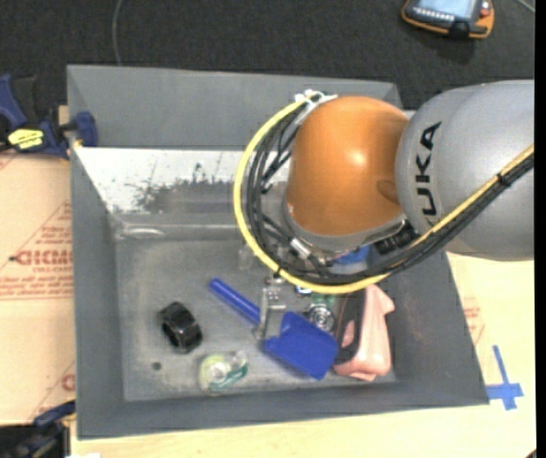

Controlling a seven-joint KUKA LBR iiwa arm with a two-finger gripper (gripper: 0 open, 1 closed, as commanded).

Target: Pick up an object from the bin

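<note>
Several loose things lie toward the bin front. Tool hangs low over the blue scoop, where handle meets head, likely its narrowest hold. Opening and hold: cannot tell. Pink piece just beside.

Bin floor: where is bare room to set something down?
Bare: the left rear floor, between the back wall and the small black part. Crowded: front right, where the blue scoop and pink piece lie by the hand.
</note>
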